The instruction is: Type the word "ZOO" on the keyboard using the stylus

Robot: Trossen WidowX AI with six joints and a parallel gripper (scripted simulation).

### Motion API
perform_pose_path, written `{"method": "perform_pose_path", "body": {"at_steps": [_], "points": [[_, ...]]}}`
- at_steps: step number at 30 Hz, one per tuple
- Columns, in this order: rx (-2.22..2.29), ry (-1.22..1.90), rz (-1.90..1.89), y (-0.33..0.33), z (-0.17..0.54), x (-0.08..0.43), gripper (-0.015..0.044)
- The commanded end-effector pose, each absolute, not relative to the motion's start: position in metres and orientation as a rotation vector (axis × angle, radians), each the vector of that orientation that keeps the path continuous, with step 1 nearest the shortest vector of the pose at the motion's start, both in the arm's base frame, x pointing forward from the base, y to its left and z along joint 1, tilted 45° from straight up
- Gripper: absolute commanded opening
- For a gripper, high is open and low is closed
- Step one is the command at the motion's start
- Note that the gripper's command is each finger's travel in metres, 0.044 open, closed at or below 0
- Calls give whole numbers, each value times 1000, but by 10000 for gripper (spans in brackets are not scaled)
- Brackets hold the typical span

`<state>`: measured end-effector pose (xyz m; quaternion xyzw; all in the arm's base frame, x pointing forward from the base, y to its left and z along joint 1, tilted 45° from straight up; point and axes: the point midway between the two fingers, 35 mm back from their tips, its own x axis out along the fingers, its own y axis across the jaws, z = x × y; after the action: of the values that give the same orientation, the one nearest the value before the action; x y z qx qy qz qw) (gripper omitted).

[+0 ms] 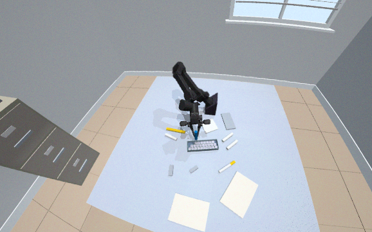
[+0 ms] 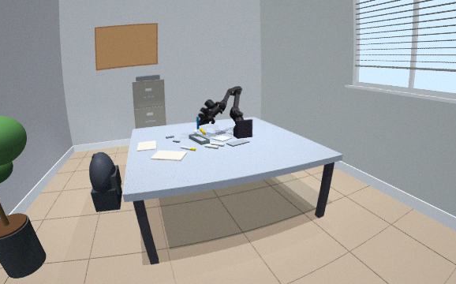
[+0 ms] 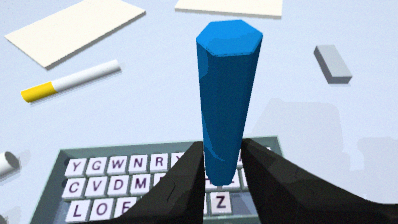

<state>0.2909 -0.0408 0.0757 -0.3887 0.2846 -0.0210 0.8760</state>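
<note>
My gripper (image 3: 221, 148) (image 1: 195, 136) is shut on the blue stylus (image 3: 227, 90) (image 1: 195, 133) (image 2: 197, 123) and holds it upright. The grey keyboard (image 1: 203, 150) (image 2: 199, 139) (image 3: 57, 165) lies on the desk below the gripper. In the wrist view the Z key (image 3: 220, 202) shows between the fingers, just below the visible lower end of the stylus. The O key (image 3: 99, 205) shows in the same row, to the left, beside L. The stylus tip is hidden, so I cannot tell whether it touches a key. The fingers cover several keys in the middle and at the right.
A white marker with a yellow end (image 1: 227, 166) (image 3: 72, 81), two grey blocks (image 1: 170, 170) (image 1: 194, 169) and two cream sheets (image 1: 189, 211) (image 1: 239, 194) lie beyond the keyboard. A yellow stick (image 1: 175, 130) and white sticks lie at its sides. A dark panel (image 2: 243, 128) stands by the arm.
</note>
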Motion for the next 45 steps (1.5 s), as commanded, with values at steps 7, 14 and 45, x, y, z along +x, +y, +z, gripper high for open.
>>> {"method": "perform_pose_path", "body": {"at_steps": [7, 14, 45], "points": [[-804, 604, -37, -23, 58, 292, 0], [-801, 609, -37, -4, 41, 289, 0], [-805, 597, -45, 17, -3, 272, 0]]}}
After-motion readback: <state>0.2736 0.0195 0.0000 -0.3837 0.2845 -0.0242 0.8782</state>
